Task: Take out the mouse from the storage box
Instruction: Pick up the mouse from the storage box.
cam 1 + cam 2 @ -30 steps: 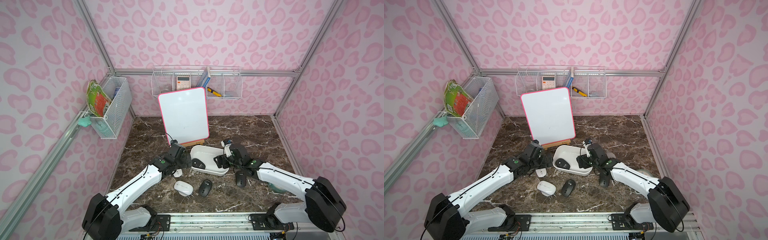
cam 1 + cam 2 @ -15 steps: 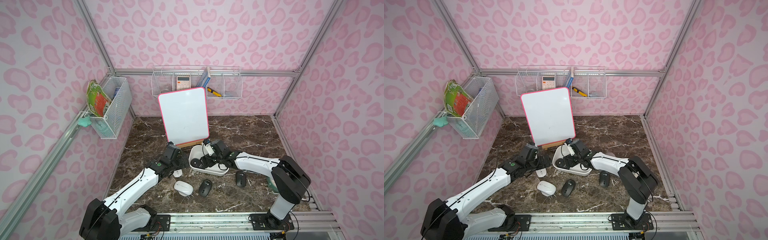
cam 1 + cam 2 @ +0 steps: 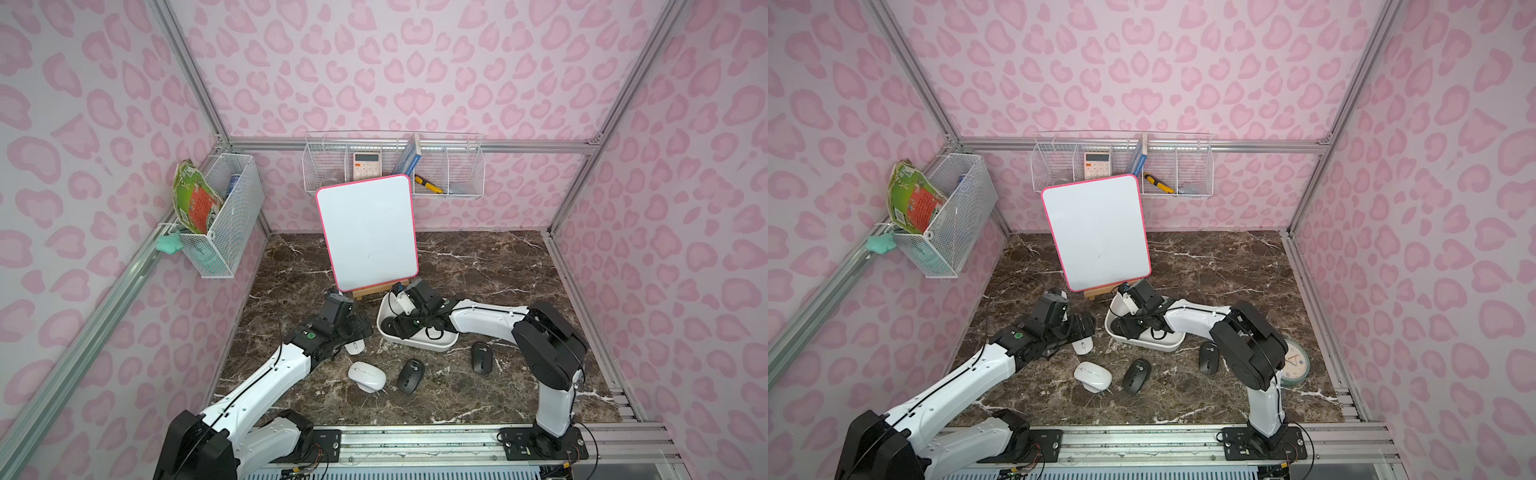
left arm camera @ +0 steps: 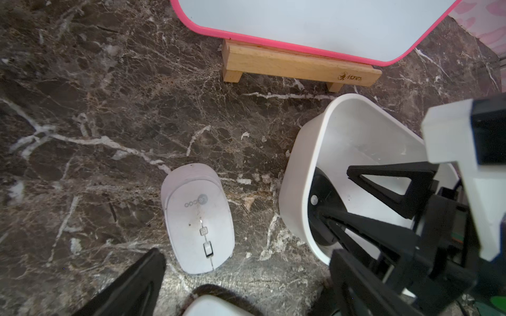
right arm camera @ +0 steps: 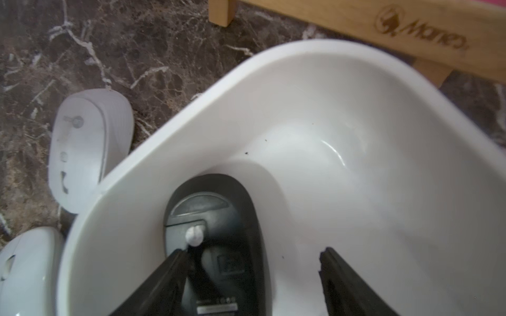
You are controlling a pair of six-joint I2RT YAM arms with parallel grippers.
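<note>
The storage box [image 3: 432, 343], a shallow white tub, sits in front of the whiteboard stand in both top views. A black mouse [image 5: 213, 219] lies belly-up inside it against the left-end wall, and it also shows in the left wrist view [image 4: 317, 186]. My right gripper [image 5: 253, 253] is down inside the box [image 5: 191, 109], open. One finger is at the mouse's side and the other stands apart over the bare box floor. My left gripper [image 4: 246, 255] hangs open just left of the box [image 4: 295, 191], over a white mouse [image 4: 198, 219] on the table, with nothing between its fingers.
On the marble table lie a second white mouse [image 3: 366, 376] and two black mice [image 3: 410, 376] [image 3: 481, 357] in front of the box. A pink-rimmed whiteboard [image 3: 368, 232] on a wooden stand [image 4: 298, 67] is close behind it. A clock [image 3: 1296, 365] lies at the right.
My right gripper has swung from the box's right end to its left end, down over the black mouse, and its jaws have narrowed a little. The left arm has barely moved.
</note>
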